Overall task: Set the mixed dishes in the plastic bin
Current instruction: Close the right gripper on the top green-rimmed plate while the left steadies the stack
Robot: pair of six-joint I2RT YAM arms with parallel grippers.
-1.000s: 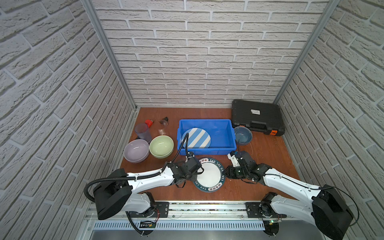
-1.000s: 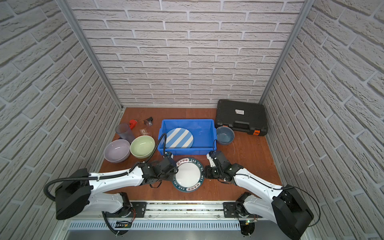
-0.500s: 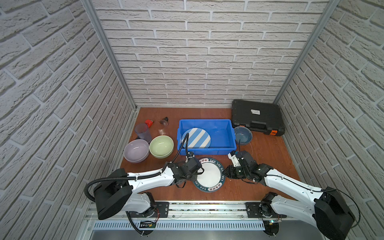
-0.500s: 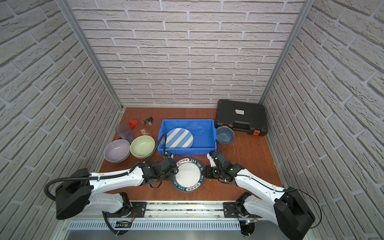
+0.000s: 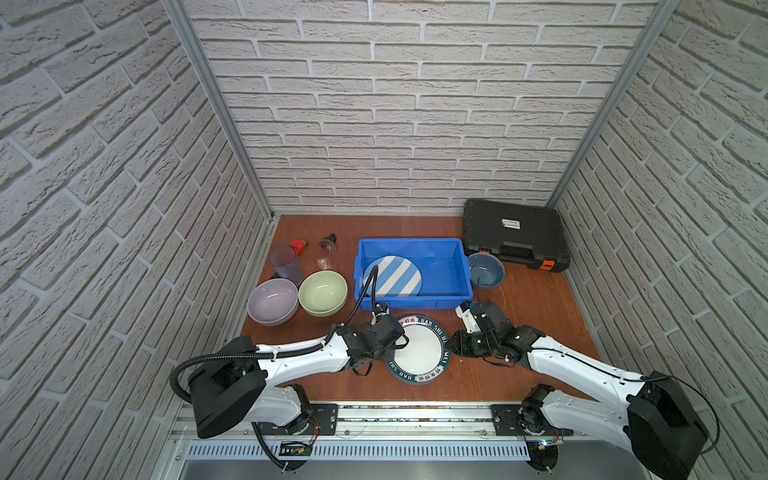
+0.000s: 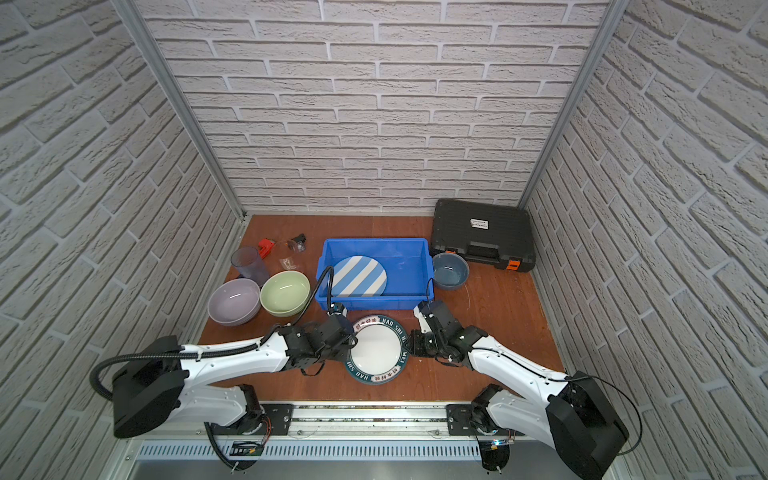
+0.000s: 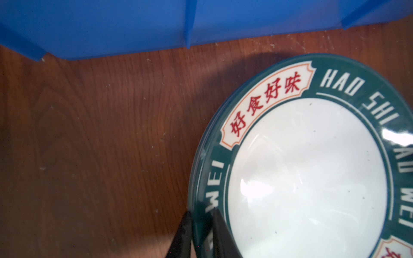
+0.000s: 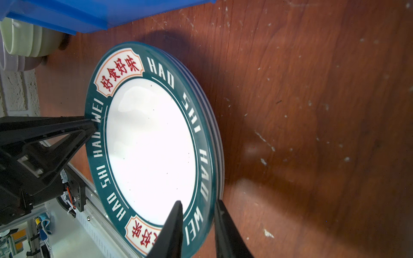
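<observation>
The teal-rimmed white plate lies just in front of the blue plastic bin, with other plate edges showing under it in the right wrist view. My left gripper is shut on its left rim. On the opposite rim my right gripper is part open, one finger above and one below. A blue-white striped plate leans inside the bin. A lavender bowl, a pale green bowl and a tumbler stand left; a dark blue bowl stands right of the bin.
A black tool case with orange latches fills the back right corner. A red wrench and small clear items lie at the back left. Brick walls close in three sides, and a metal rail runs along the front edge.
The right gripper has risen slightly on the plate's right rim. The left arm and the plate look unmoved.
</observation>
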